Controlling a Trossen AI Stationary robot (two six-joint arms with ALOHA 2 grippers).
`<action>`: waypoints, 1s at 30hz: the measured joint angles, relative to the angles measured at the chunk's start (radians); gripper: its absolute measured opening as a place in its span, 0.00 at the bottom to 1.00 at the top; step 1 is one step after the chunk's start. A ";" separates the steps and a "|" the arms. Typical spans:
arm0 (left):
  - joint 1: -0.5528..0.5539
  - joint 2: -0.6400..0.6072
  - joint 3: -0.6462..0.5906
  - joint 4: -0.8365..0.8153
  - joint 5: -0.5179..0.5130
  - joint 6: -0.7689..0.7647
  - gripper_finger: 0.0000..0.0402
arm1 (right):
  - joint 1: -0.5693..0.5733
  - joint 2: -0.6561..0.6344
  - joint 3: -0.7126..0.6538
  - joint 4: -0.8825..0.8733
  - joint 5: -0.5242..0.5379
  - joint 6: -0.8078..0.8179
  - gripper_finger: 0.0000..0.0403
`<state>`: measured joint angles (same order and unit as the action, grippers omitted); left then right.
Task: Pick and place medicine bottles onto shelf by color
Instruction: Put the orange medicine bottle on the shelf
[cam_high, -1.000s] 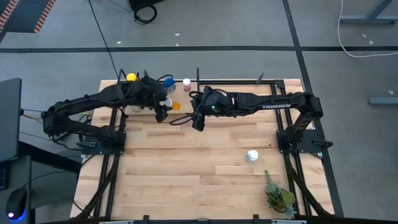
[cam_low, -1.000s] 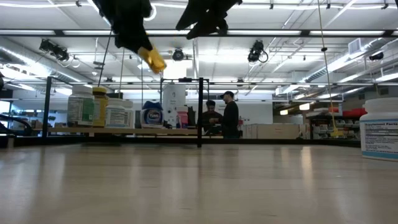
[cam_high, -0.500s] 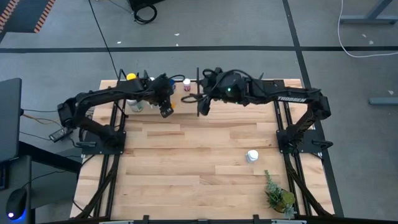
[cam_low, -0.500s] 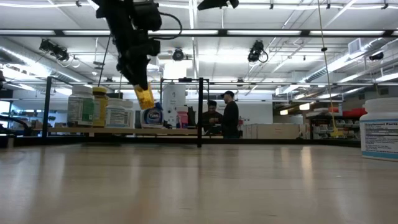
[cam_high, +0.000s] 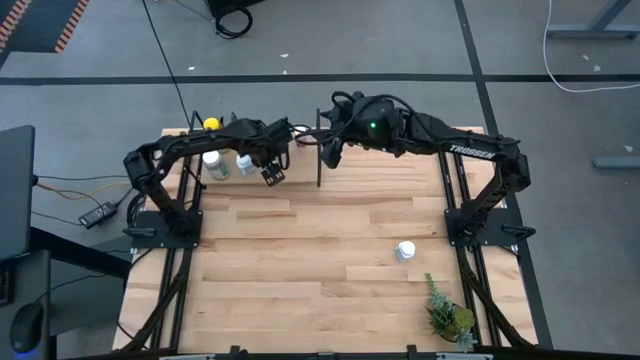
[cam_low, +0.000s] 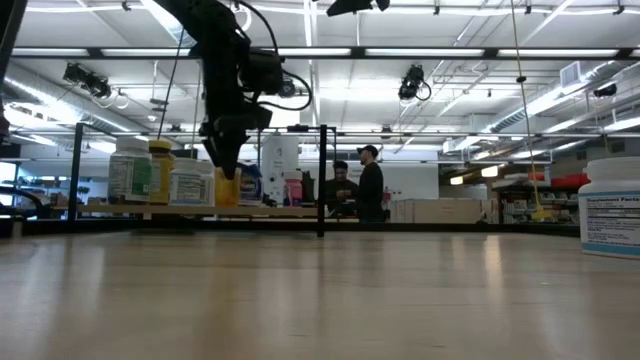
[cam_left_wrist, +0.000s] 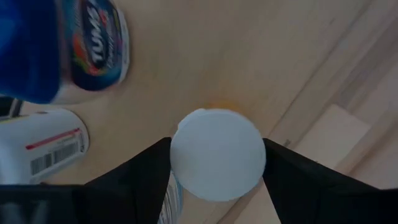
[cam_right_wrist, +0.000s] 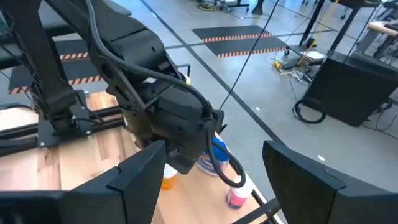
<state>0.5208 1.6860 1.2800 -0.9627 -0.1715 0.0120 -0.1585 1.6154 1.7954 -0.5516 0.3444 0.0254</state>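
The left gripper (cam_high: 272, 173) grips a white-capped bottle (cam_left_wrist: 217, 154) over the shelf (cam_low: 270, 211), apparently orange-bodied; blue bottle (cam_left_wrist: 74, 50) crowds its 10 o'clock. The right gripper (cam_high: 329, 153), fingers spread and empty, hovers near the black divider (cam_high: 318, 150). One white bottle (cam_high: 404, 250) stands alone on open tabletop (cam_high: 300, 260).

You were working in a big industrial lab or workshop hall. Overhead ran exposed ceiling trusses (cam_low: 420, 55) with strip lights and mounted cameras (cam_low: 415, 85). The floor (cam_high: 400, 40) was grey concrete with black tape lines, hazard-striped mats (cam_right_wrist: 233, 32) and loose cables (cam_high: 235, 20). Two people (cam_low: 358, 184) stood behind the plank desk (cam_high: 320, 260), near shelving and stacked boxes (cam_low: 430, 210).
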 joint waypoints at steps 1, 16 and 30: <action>0.000 0.005 0.000 -0.004 0.000 0.000 0.60 | -0.002 0.000 0.000 -0.002 0.000 0.000 0.68; 0.000 0.009 0.000 0.073 0.000 0.001 0.57 | -0.003 0.000 0.000 -0.039 -0.001 -0.001 0.68; 0.000 0.009 0.000 0.053 -0.020 0.000 0.63 | -0.003 0.000 0.000 -0.048 -0.001 0.039 0.68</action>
<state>0.5205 1.6951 1.2800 -0.9100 -0.1913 0.0124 -0.1616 1.6150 1.7954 -0.5998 0.3432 0.0640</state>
